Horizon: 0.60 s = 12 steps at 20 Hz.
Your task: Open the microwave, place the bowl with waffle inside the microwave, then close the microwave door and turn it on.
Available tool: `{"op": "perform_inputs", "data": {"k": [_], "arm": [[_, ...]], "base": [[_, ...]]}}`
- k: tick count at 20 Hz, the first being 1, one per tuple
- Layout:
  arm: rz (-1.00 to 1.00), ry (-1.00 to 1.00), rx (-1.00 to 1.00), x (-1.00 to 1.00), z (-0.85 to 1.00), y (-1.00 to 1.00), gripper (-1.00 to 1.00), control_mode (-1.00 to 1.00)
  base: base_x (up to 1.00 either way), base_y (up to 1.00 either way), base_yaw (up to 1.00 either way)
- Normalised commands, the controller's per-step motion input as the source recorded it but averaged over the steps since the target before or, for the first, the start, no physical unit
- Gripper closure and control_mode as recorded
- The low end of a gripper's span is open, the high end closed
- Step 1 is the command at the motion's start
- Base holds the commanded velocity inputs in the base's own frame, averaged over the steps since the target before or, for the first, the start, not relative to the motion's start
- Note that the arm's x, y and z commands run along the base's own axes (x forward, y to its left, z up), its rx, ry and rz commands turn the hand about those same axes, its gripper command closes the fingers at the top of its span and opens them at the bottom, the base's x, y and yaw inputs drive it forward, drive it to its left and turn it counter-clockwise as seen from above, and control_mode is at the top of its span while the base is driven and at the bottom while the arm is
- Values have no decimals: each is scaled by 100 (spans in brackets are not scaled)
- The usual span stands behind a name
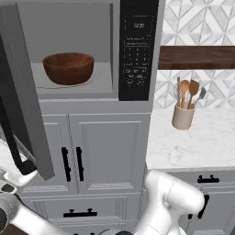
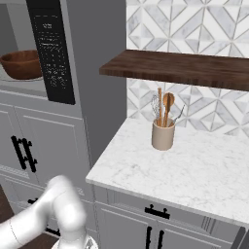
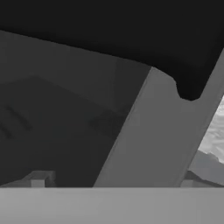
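Bowl [image 1: 68, 67] sits inside microwave [image 1: 73, 50] cavity, on the round turntable, roughly centred; rim upright. Waffle not visible over the rim from either base cam, can't confirm it's in there. Placement step looks done.

Microwave door [image 1: 27, 114] swung wide open, hanging out at 9 o'clock of the cavity in left base cam, black bar handle [image 1: 11, 137] facing out. Pincer [image 1: 7, 181] is low at 7 o'clock, just beside the handle's bottom end; apart or together, can't tell. Hand cam close on the door's dark glass and grey frame [image 3: 153, 131], so hand prob. positioned to push door shut.

Keypad [image 1: 136, 50] at 3 o'clock of cavity, untouched for now. Utensil crock [image 1: 183, 115] on counter [image 1: 197, 142], well apart, no obstruction.

Next (judgement): swing door closed, then press start.
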Motion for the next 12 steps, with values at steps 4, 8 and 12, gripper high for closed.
{"op": "perform_inputs", "data": {"k": [4, 8, 12], "arm": [[12, 3, 39, -18, 14, -83, -100, -100], [4, 11, 41, -28, 6, -70, -100, -100], [0, 17, 30, -10, 7, -36, -100, -100]], "base": [[0, 0, 0], [0, 0, 0], [0, 0, 0]]}}
